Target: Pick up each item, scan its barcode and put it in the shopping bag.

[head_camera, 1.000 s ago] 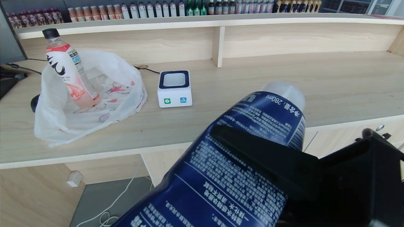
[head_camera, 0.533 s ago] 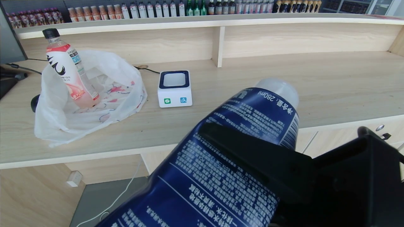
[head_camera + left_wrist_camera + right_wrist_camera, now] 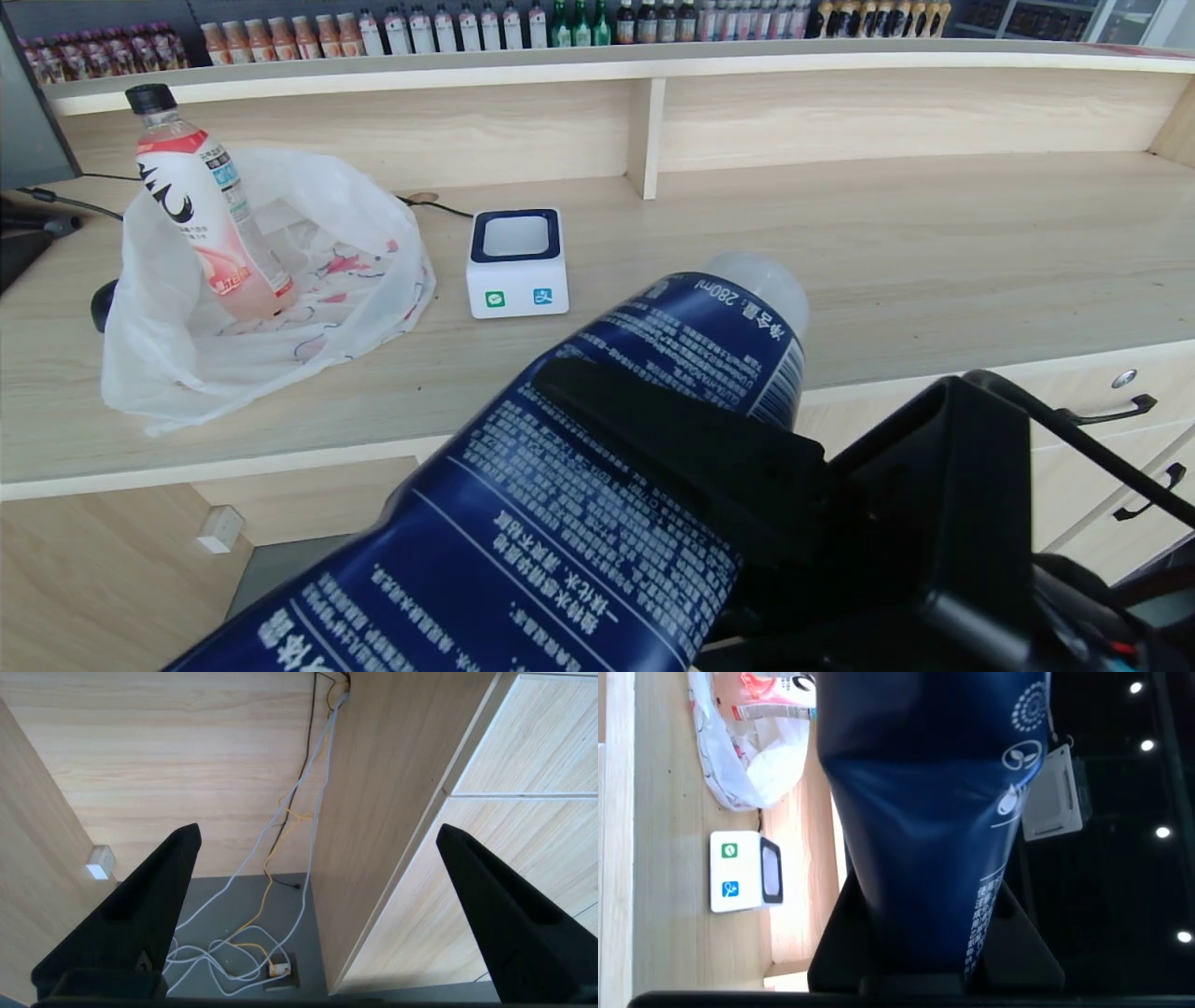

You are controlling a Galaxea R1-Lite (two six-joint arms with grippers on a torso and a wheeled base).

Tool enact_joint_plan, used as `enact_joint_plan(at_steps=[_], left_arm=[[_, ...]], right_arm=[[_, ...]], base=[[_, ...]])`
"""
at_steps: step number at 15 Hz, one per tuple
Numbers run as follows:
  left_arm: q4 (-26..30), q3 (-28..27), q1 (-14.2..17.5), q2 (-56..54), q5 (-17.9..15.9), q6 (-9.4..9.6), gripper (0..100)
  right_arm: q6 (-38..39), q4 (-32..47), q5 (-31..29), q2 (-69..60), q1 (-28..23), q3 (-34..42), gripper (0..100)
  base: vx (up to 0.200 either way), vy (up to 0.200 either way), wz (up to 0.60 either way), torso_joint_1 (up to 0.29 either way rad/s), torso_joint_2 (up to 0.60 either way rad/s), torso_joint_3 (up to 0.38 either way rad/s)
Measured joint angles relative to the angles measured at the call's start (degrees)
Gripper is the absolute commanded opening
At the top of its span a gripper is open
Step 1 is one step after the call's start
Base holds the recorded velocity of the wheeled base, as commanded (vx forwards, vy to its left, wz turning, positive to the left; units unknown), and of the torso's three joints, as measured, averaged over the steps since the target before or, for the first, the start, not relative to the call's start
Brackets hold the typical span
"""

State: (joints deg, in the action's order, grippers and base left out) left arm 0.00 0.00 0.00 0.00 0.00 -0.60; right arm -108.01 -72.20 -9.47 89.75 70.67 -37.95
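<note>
Rows of drinks line the shelf at twelve o'clock, behind a pale wooden bench. The right end effector is clamped on a blue tube, held in the air at the bench's near edge with its frosted cap pointing toward one o'clock. The scanner sits on the bench at ten o'clock from that cap. The shopping bag lies at nine o'clock from the scanner, and a pink drink bottle leans inside it.

The scan looks like the step in hand, and the main risk is a missed read. The barcode runs down the tube's three o'clock side near the cap and seems to face sideways rather than down at the scanner window, though at this angle I cannot be sure. Without a roll of the wrist the window may never see it. The tube is long and soft. A swing could knock the scanner with the cap, and a hard clamp could buckle the body.

From the right wrist, both fingers show flanking the tube's lower end, and its plainer face with small emblems is visible. The head view shows one finger and the printed side. The left end effector hangs below the bench with its fingers wide apart over loose cables on the floor.
</note>
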Motion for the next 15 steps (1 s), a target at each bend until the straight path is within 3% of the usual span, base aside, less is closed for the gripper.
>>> enact_joint_plan(at_steps=[12, 15], left_arm=[[0.00, 0.00, 0.00, 0.00, 0.02, 0.00, 100], [0.00, 0.00, 0.00, 0.00, 0.02, 0.00, 100]], right_arm=[[0.22, -1.37, 0.00, -0.55, -2.04, -0.52, 0], [6.92, -7.19, -0.35, -0.69, -3.45, 0.33, 0]], base=[[0.000, 0.000, 0.00, 0.000, 0.00, 0.000], [0.000, 0.000, 0.00, 0.000, 0.00, 0.000]])
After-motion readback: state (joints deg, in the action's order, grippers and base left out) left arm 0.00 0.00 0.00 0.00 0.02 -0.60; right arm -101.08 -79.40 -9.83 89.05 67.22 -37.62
